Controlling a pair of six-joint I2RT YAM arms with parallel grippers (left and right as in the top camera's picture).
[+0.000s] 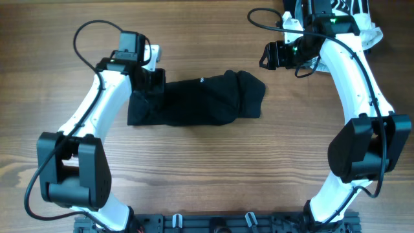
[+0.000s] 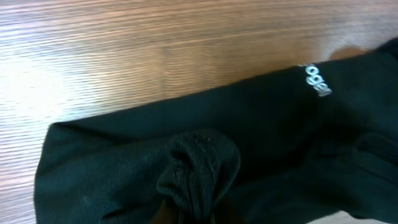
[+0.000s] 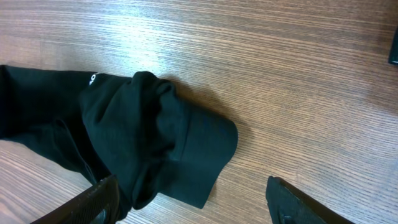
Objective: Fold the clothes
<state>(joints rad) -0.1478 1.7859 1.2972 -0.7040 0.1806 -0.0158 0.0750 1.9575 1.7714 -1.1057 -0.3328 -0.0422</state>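
A black garment (image 1: 194, 102) with a small white logo lies in a rough band across the middle of the wooden table, its right end bunched in folds. My left gripper (image 1: 150, 81) sits at the garment's left end. In the left wrist view a pinched ridge of black fabric (image 2: 199, 171) rises into the jaws (image 2: 200, 216), so it is shut on the garment. My right gripper (image 1: 268, 57) hovers above the table, up and to the right of the garment's right end (image 3: 168, 143). Its fingers (image 3: 191, 186) are wide apart and empty.
Black-and-white gear (image 1: 343, 13) sits at the table's far right corner behind the right arm. A dark object (image 3: 393, 50) shows at the right edge of the right wrist view. A rail with clips (image 1: 213, 223) runs along the near table edge.
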